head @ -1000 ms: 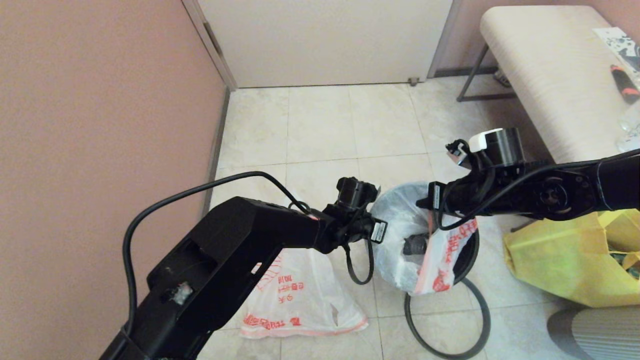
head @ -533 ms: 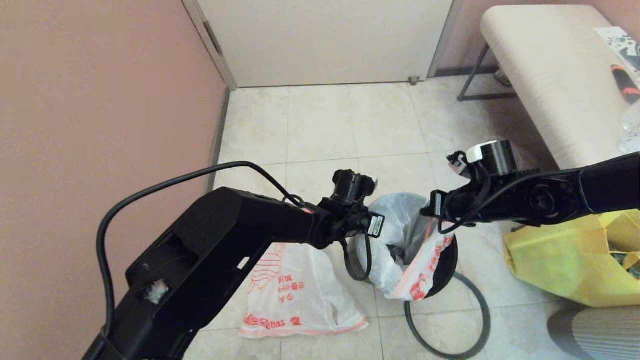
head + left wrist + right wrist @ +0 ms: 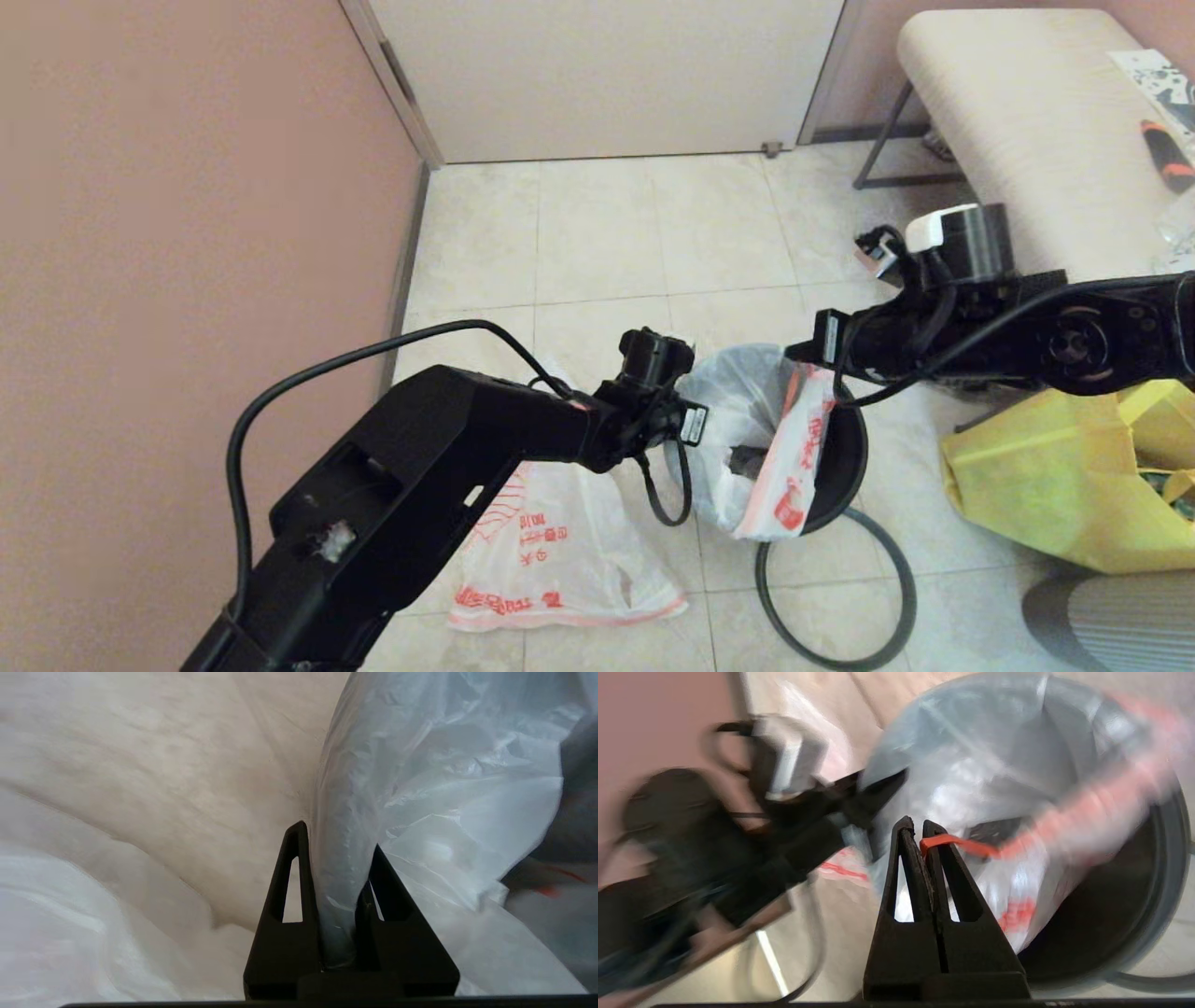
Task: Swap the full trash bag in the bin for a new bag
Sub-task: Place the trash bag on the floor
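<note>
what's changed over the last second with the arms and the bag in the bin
Both claws keep their pinch on the bag: left claw on the clear edge, right claw on the red-trimmed edge. The right claw rose and drew toward the bench, stretching the bag's mouth. The bin, the hoop and the flat bag stayed put.

Pink walls [image 3: 187, 233], pale floor tiles [image 3: 597, 233], closed door [image 3: 607, 75], cushioned bench [image 3: 1018, 121].

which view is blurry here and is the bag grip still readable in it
Right wrist view: the left arm and the bag's red edge smear with motion, yet the right gripper reads sharp, shut on the bag. Left wrist view is crisp: the left gripper pinches the bag. Head view is sharp.
</note>
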Tool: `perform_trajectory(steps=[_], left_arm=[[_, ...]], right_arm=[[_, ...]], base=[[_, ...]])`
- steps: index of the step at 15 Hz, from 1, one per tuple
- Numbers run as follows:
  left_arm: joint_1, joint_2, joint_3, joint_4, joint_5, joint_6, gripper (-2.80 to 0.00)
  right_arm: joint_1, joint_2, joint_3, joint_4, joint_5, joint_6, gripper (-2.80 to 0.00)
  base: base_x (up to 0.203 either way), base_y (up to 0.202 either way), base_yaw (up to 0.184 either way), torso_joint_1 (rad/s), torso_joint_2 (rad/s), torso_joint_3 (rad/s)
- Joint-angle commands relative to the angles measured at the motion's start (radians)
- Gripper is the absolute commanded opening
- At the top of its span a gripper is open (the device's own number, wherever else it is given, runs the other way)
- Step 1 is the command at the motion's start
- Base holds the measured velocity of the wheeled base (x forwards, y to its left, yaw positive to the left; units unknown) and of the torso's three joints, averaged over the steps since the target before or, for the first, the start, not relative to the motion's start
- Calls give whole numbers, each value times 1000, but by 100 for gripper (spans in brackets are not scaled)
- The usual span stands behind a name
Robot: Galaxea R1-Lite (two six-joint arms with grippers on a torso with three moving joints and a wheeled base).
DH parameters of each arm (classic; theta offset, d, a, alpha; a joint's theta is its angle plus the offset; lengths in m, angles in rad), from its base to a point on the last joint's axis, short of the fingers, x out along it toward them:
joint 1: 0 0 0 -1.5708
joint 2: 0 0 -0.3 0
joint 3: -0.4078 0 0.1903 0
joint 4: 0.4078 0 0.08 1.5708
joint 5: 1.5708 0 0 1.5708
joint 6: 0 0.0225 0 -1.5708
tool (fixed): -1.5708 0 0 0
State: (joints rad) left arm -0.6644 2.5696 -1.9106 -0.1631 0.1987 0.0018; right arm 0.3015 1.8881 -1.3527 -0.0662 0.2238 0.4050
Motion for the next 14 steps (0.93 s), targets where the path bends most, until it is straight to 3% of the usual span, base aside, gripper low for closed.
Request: perform_trajectory(steps=[1, 5, 11, 14], left_arm=[[13, 30, -31, 1, 36, 5, -280], [19, 49, -35, -2, 44, 53, -280], [12, 56, -33, -24, 48, 33, -280], [-4, 38, -21, -22, 50, 7, -280]], right_arm=[[0, -35, 4, -1, 8, 11, -280], [-9, -46, -11, -2, 14, 12, -280], [-8, -163, 0, 12, 8, 5, -280], [-38, -125, 121, 12, -3, -8, -280]], base=[[0, 0, 0, 0, 0, 0], [0, 0, 0, 0, 0, 0], [0, 0, 0, 0, 0, 0], [0, 0, 0, 0, 0, 0]])
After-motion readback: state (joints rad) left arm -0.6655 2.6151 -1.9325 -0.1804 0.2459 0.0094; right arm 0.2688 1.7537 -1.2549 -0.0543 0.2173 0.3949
